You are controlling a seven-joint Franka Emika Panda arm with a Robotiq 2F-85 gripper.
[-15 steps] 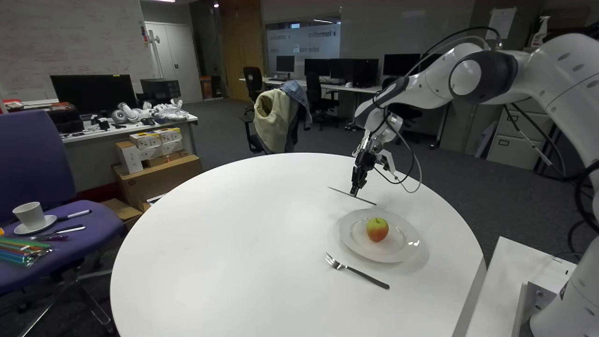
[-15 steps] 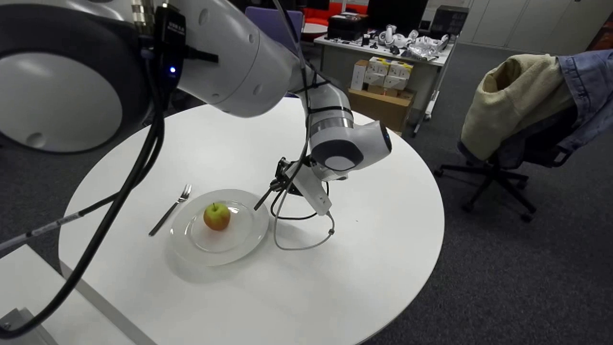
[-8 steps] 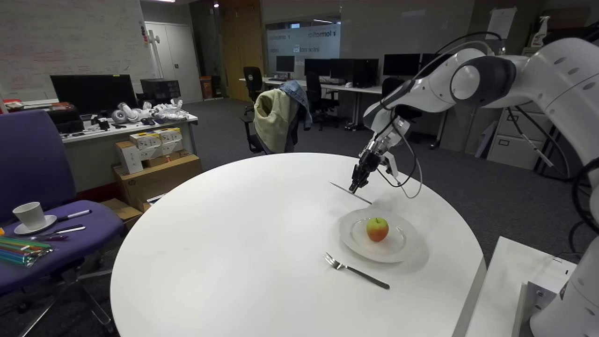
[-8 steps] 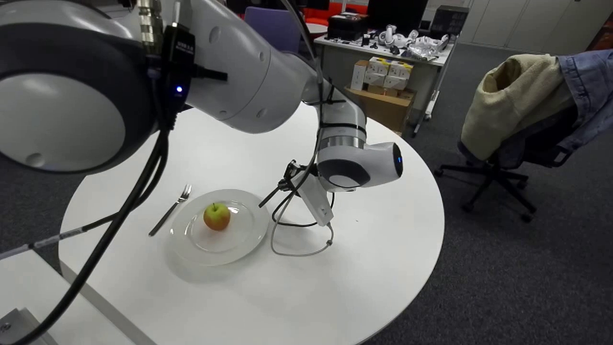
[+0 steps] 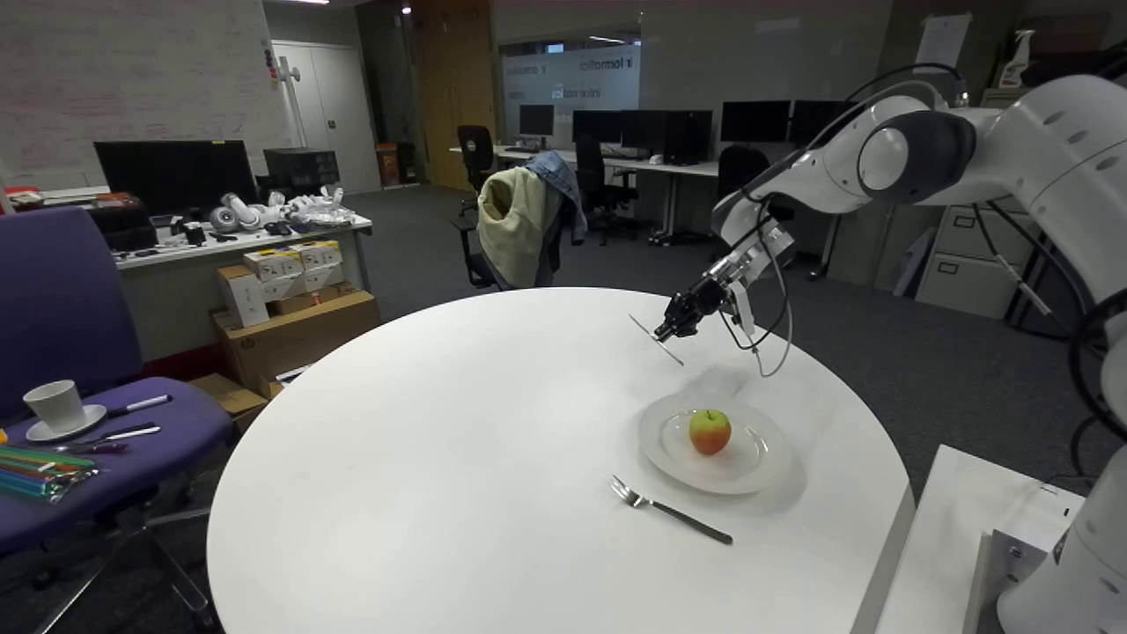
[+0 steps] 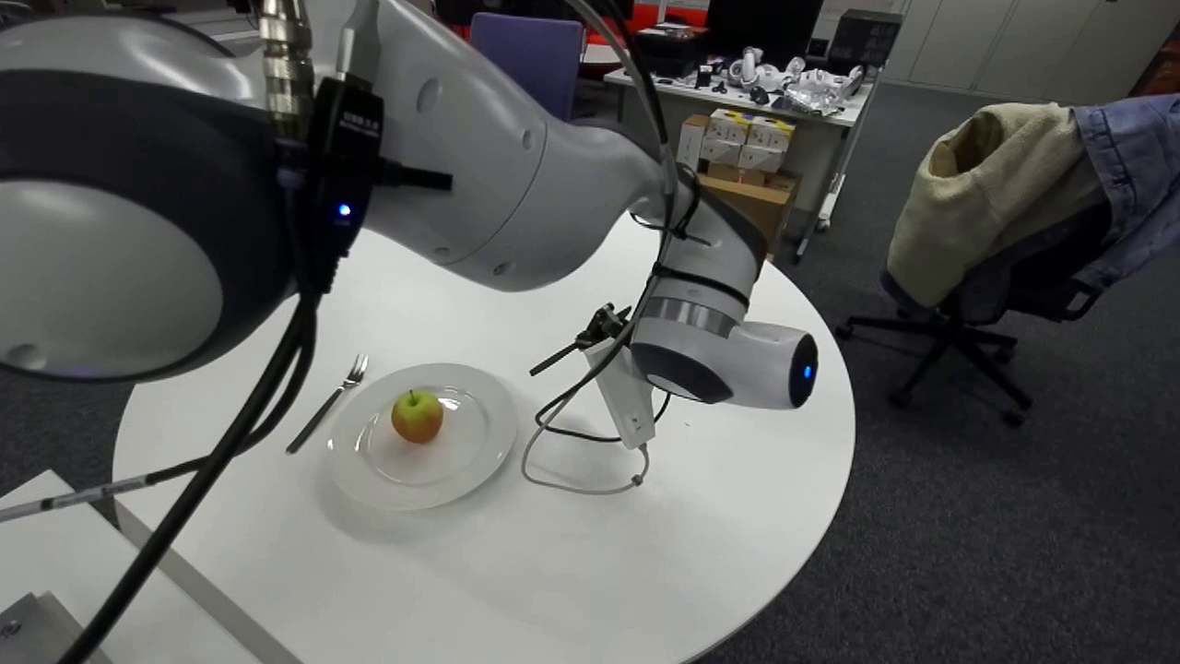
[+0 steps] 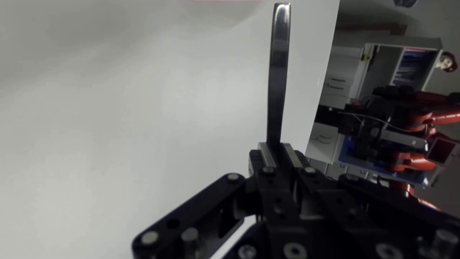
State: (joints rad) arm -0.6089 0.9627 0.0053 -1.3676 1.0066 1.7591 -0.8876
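Wrist view: gripper (image 7: 277, 151) jaws pressed onto a slim metal utensil (image 7: 279, 68), pinching it partway along. In an exterior view I hold it above the round white tabletop (image 5: 396, 458), towards the far edge, both ends sticking out past the jaws. White plate (image 5: 753, 471) sits apart from it, towards the tabletop edge by the robot base (image 5: 1070, 555); one red-green apple (image 5: 710, 431) near mid-plate. Fork (image 5: 678, 514) lies beside the plate on the side away from my gripper, with a gap between. Off the tabletop: purple chair (image 5: 66, 299), white cup (image 5: 55, 406) and saucer (image 5: 93, 416) on its seat.
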